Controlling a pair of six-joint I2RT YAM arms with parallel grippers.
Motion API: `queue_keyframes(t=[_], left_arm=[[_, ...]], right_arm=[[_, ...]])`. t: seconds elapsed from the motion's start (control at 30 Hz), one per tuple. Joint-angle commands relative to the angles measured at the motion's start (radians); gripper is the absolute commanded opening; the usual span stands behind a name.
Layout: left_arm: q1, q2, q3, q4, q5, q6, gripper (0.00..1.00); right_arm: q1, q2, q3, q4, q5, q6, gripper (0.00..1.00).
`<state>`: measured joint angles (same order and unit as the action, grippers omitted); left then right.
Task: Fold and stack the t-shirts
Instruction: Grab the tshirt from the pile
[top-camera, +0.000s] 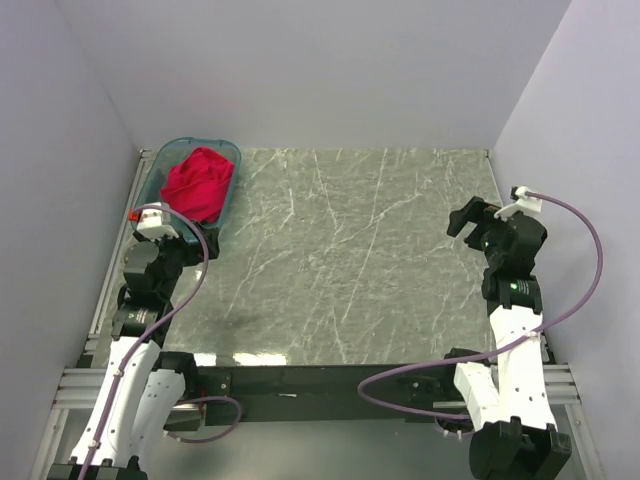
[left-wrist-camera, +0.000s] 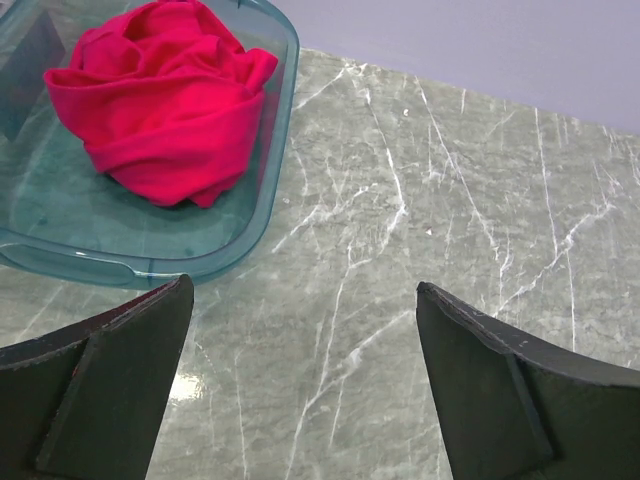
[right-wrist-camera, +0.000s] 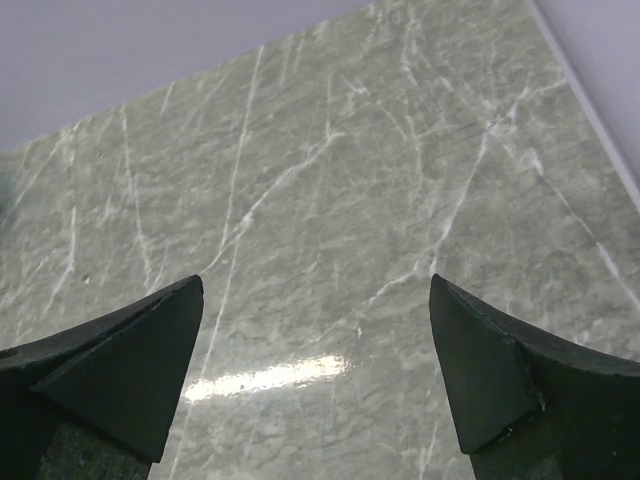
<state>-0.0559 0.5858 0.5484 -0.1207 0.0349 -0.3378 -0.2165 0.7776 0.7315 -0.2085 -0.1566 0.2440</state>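
Left gripper has its two dark fingers spread wide with nothing between them, just the grey-green marble table showing through the gap. It hangs right by the near end of the teal plastic tub, not touching it as far as the wrist view shows. Right gripper is in the same state: fingers wide apart, empty, over the right side of the table, with only veined stone and a patch of glare under it. It's well apart from the tub.

The red t-shirt isn't folded at all. It sits as a crumpled lump inside the tub, which is parked in the far left corner of the table near the walls. Nothing touches the shirt.

Further out, both arms bend up from their bases at the near edge. A purple cable loops wide off the right arm's wrist and runs down toward its base.
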Motion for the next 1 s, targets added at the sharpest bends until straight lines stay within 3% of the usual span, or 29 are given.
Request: queue_keyframes(t=[0.0, 0.07, 0.23, 0.27, 0.4, 0.5, 0.63, 0.8, 0.97], left_arm=[[-0.004, -0.011, 0.035, 0.035, -0.012, -0.003, 0.99], [-0.004, -0.003, 0.039, 0.032, -0.006, -0.004, 0.99], [-0.004, 0.02, 0.048, 0.026, 0.02, -0.017, 0.99], [-0.004, 0.026, 0.05, 0.024, 0.028, -0.017, 0.99], [-0.002, 0.06, 0.059, 0.021, 0.01, -0.05, 0.99], [0.031, 0.147, 0.111, -0.009, -0.033, -0.104, 0.99], [0.184, 0.311, 0.226, -0.01, 0.086, -0.179, 0.98], [0.249, 0.601, 0.362, 0.035, 0.085, -0.227, 0.94], [0.263, 0.945, 0.556, -0.013, 0.121, -0.236, 0.81]], right_arm=[[-0.007, -0.015, 0.009, 0.038, -0.081, -0.009, 1.0], [-0.009, -0.04, -0.013, 0.04, -0.173, -0.057, 1.0], [-0.007, -0.058, -0.087, 0.018, -0.7, -0.395, 1.0], [-0.009, -0.061, -0.09, -0.005, -0.734, -0.423, 1.0], [-0.007, -0.049, -0.052, -0.118, -0.807, -0.573, 1.0], [-0.009, -0.038, -0.03, -0.129, -0.782, -0.554, 1.0], [-0.007, -0.041, -0.017, -0.196, -0.876, -0.623, 1.0], [-0.009, -0.047, -0.015, -0.196, -0.853, -0.611, 1.0], [-0.009, -0.049, -0.017, -0.186, -0.822, -0.595, 1.0]])
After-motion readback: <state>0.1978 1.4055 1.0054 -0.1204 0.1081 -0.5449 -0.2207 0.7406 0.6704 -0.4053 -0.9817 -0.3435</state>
